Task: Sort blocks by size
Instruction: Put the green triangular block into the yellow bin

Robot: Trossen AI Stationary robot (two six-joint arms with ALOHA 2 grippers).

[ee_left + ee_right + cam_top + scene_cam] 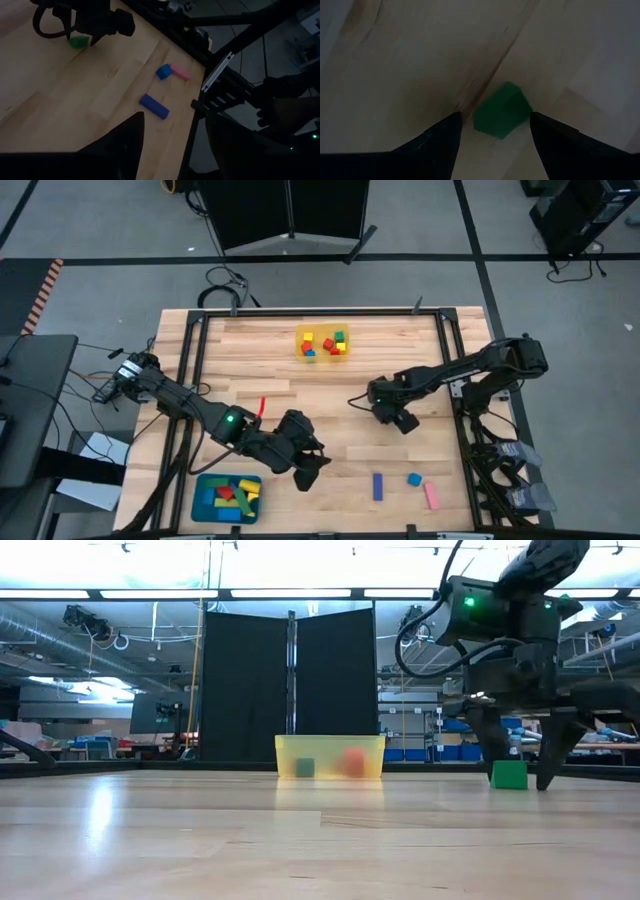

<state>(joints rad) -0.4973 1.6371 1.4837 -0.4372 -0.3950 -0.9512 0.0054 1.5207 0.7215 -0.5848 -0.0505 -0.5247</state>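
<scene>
Right gripper (492, 135) is down at the bench (330, 395), jaws apart and straddling a small green cube (501, 110); cube sits on the wood between the fingers, not clamped yet — looks like a pre-grasp, probably bound for the yellow tray (322, 343) with the other small cubes. Cube lies well toward the robot's right of that tray. Left gripper (305, 465) hovers just beside the teal tray (227, 500), which holds the longer bars; its fingers spread, nothing held. Still loose, well right of the teal tray: blue bar (378, 486), small blue cube (414, 479), pink bar (431, 495).
</scene>
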